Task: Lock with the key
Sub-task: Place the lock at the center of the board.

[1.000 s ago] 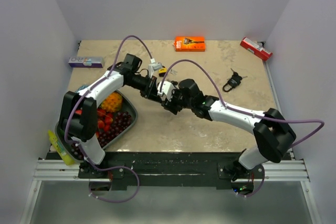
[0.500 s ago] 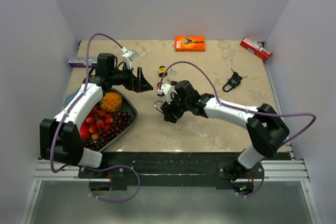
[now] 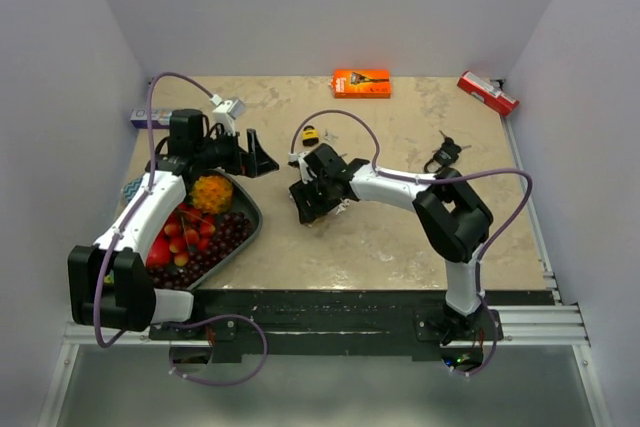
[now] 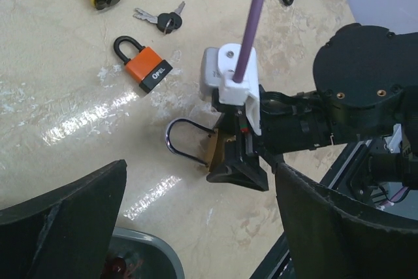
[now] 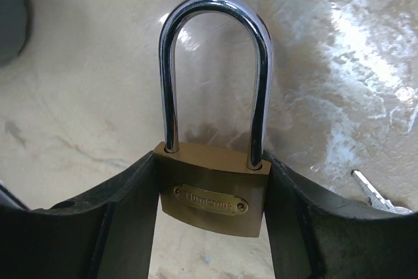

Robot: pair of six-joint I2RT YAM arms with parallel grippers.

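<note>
Top view, left pincer (image 3: 262,155): spread wide, empty, hanging over the bench (image 3: 400,237) just beyond the fruit tray (image 3: 256,219).
Top view, right pincer (image 3: 303,205): mid-bench, pointed toward the left arm. Load hidden under the wrist from this angle.
Top view, surroundings: yellow padlock (image 3: 310,134) just behind the right pincer. Black padlock (image 3: 441,157) well apart to the right. Orange box (image 3: 361,82) and red box (image 3: 487,92) along the far edge.
Left wrist view, brass padlock (image 4: 213,151): made out here. Body clamped in the right pincer, chrome shackle sticking out past the fingertips.
Left wrist view, extras: orange padlock (image 4: 147,70) flat on the bench, black-headed keys (image 4: 163,19) between it and the yellow padlock. Neither made out from above.
Left wrist view, own fingers (image 4: 65,227): far apart at the lower corners, nothing between.
Right wrist view, grip: partly closed, fingers pressed on both sides of the brass body. Both shackle legs seated in the body. Resting on the bench or lifted: cannot tell.
Right wrist view, silver key (image 5: 373,195): on the bench just beside the right-hand finger, apart from the padlock. Seen in the top view too.
</note>
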